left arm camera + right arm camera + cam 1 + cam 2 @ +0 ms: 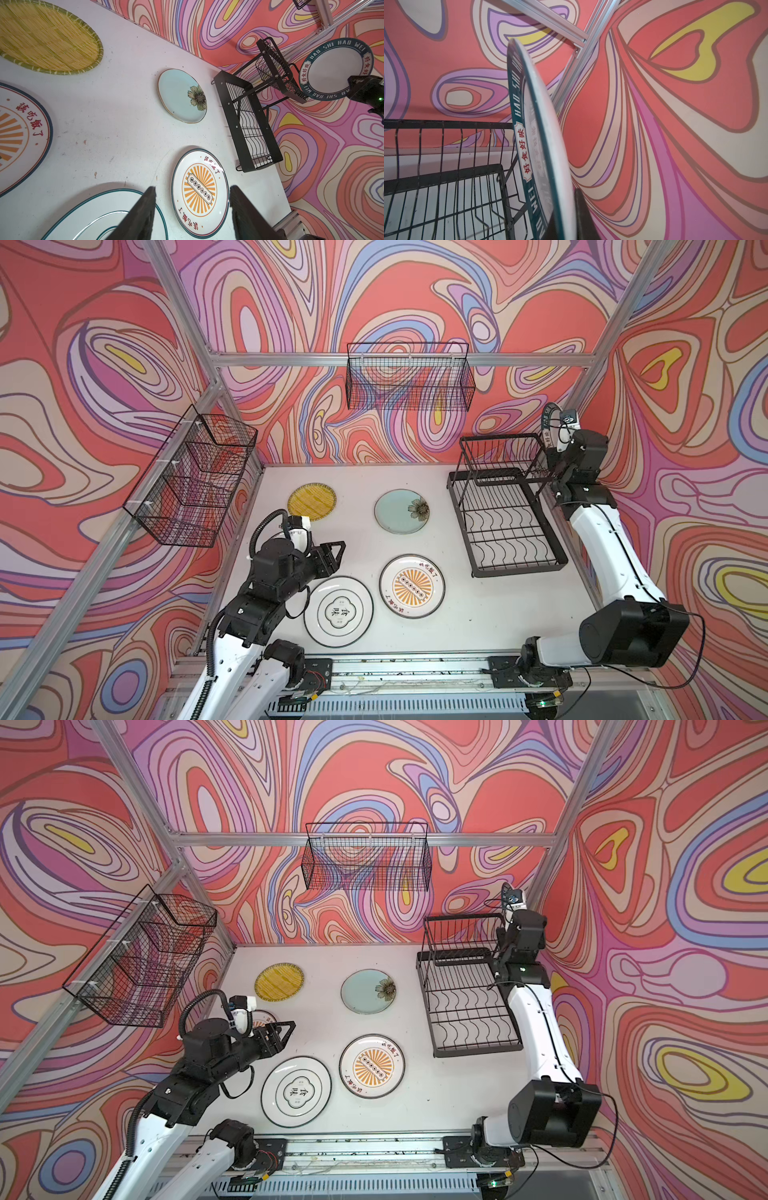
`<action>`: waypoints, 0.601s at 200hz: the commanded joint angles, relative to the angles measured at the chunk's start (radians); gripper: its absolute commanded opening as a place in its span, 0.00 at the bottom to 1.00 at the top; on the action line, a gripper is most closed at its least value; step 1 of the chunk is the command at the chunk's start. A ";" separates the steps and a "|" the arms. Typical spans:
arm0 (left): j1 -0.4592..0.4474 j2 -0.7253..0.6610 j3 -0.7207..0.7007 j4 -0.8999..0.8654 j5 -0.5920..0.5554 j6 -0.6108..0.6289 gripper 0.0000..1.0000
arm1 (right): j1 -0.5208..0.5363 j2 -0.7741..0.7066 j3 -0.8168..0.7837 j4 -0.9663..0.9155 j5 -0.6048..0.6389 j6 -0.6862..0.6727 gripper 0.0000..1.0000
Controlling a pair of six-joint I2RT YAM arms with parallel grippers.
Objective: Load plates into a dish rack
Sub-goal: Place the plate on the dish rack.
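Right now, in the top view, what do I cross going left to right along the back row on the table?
Yellow striped plate → pale green flower plate → dish rack → dark lettered-rim plate, held upright off the table at the rack's right end.

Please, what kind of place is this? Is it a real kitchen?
Likely a robot test cell, not a kitchen: an aluminium frame with swirl-printed walls, two robot arms at a white table, and plates laid out beside a dish rack.
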 commanded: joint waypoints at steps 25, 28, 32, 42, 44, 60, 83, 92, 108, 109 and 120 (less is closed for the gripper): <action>-0.006 0.005 -0.005 0.034 -0.005 -0.005 0.60 | -0.002 -0.007 0.044 0.019 -0.018 -0.029 0.00; -0.006 0.005 -0.005 0.033 -0.005 -0.005 0.60 | -0.002 -0.008 0.044 0.018 -0.019 -0.031 0.00; -0.006 0.005 -0.006 0.033 -0.006 -0.005 0.60 | -0.002 -0.009 0.044 0.016 -0.019 -0.033 0.00; -0.005 0.007 -0.006 0.034 -0.004 -0.006 0.60 | -0.002 -0.010 0.043 0.014 -0.015 -0.034 0.00; -0.006 0.007 -0.006 0.033 -0.004 -0.006 0.60 | -0.002 -0.009 0.043 0.014 -0.014 -0.034 0.00; -0.005 0.008 -0.004 0.036 0.001 -0.005 0.60 | -0.002 -0.011 0.042 0.008 -0.011 -0.035 0.00; -0.006 0.012 0.001 0.034 0.004 -0.001 0.60 | -0.002 -0.018 0.036 -0.015 -0.010 -0.039 0.00; -0.005 0.012 0.002 0.034 0.004 0.000 0.60 | -0.002 -0.023 0.028 -0.018 -0.005 -0.039 0.00; -0.005 0.010 0.002 0.035 0.004 0.003 0.60 | -0.002 -0.027 0.015 -0.019 0.006 -0.045 0.00; -0.006 0.010 0.002 0.034 0.004 0.003 0.60 | -0.003 -0.027 0.014 -0.019 0.006 -0.044 0.00; -0.006 0.010 0.002 0.035 0.004 0.004 0.60 | -0.002 -0.020 0.015 -0.030 0.014 -0.041 0.00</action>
